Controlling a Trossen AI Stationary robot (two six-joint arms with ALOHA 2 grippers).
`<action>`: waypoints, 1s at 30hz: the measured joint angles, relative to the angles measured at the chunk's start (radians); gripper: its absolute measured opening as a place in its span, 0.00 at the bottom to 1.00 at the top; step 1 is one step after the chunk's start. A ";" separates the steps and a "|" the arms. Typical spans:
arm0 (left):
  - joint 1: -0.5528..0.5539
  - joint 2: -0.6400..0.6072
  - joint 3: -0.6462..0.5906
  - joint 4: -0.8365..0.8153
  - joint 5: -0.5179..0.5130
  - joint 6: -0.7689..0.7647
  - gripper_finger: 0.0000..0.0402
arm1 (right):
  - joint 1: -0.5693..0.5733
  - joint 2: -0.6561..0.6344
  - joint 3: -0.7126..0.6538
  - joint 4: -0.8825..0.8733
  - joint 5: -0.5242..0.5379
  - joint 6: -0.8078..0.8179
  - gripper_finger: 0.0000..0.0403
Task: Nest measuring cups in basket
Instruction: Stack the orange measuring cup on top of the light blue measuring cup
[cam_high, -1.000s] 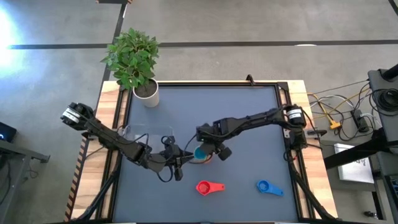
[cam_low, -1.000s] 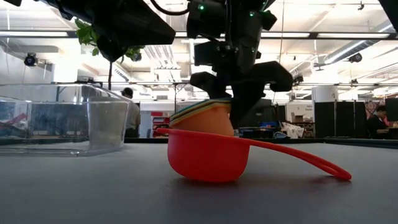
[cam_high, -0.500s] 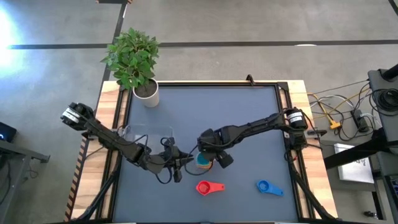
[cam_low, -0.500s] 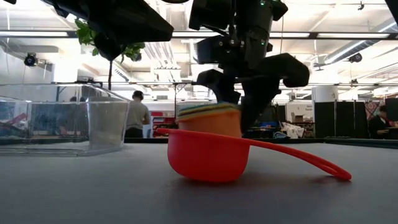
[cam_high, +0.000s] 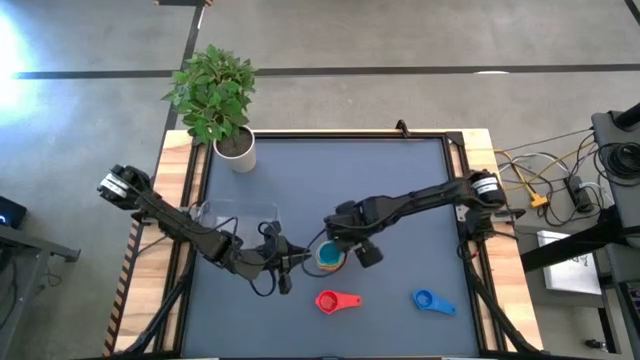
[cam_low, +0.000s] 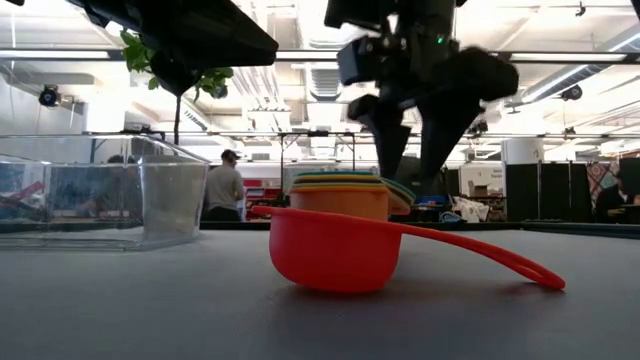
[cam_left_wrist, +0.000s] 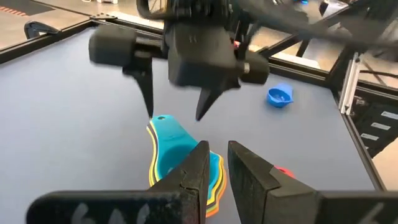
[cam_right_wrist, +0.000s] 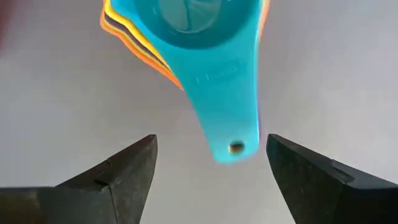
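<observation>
A nested stack of measuring cups (cam_high: 328, 258), teal on top with yellow and orange rims under it, stands on its base on the table. My right gripper (cam_right_wrist: 211, 140) hovers open just above the stack, a finger on either side of the teal handle (cam_right_wrist: 227, 81), touching nothing. My left gripper (cam_left_wrist: 217, 162) hangs above the table on the stack's left, open by a narrow gap. A red cup (cam_high: 335, 301) and a blue cup (cam_high: 430, 300) lie near the near edge. The clear basket (cam_high: 235, 215) sits to the left.
A white pot with a green plant (cam_high: 235, 150) stands at the far left corner. In the low view the red cup (cam_low: 340, 250) lies in front of the stack (cam_low: 340, 195), its handle pointing right. Bare table lies on the far and right sides. People move in the room behind.
My right gripper has moved toward the near edge together with the cup stack, then risen; its fingers now stand above the stack instead of around it. The stack has shifted a little toward the red cup and now rests level on the table.
</observation>
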 joint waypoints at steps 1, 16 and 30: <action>0.000 -0.001 0.000 -0.001 0.000 0.006 0.10 | 0.000 -0.015 0.000 -0.018 0.000 0.020 0.72; 0.001 -0.047 -0.003 -0.012 -0.007 0.038 0.10 | 0.213 -0.270 -0.203 0.164 0.116 0.383 0.64; 0.003 -0.047 -0.004 -0.012 -0.009 0.040 0.10 | 0.360 -0.263 -0.477 0.775 0.122 0.522 0.66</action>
